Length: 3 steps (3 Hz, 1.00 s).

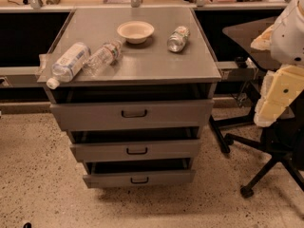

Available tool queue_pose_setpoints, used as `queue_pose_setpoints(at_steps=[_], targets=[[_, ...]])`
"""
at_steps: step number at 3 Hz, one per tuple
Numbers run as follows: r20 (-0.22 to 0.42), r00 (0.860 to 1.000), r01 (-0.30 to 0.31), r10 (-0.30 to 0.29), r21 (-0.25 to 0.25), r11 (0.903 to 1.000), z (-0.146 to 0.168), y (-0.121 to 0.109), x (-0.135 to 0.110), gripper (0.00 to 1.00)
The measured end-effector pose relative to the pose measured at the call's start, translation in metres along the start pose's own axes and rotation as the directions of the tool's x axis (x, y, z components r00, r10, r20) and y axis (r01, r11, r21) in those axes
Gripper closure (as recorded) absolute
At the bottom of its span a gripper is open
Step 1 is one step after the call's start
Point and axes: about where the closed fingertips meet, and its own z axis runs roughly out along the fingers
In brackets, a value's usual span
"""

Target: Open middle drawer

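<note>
The grey metal cabinet stands in the middle of the view with three drawers. The middle drawer has a mid-sized front panel with a small black loop handle at its centre. It stands slightly out, with a dark gap above its front. My gripper, cream-coloured below the white arm, is at the right edge of the view. It is well to the right of the cabinet, above the level of the middle drawer, and touches nothing on it.
The top drawer and the bottom drawer also stand slightly out. On the cabinet top lie a bowl, two plastic bottles and a can. An office chair base and a dark table are at the right.
</note>
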Motion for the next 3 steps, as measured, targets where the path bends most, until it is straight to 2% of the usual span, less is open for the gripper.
queue_pose_setpoints(at_steps=[1,2,3], targets=[[0.004,1.000,0.001,-0.001,0.001,1.0000,0.004,0.000,0.001,0.00],[0.048,0.999,0.006,-0.006,0.004,1.0000,0.045,0.006,0.010,0.00],[0.076,0.995,0.074,-0.070,-0.056,0.9957,0.108,0.032,0.019,0.00]])
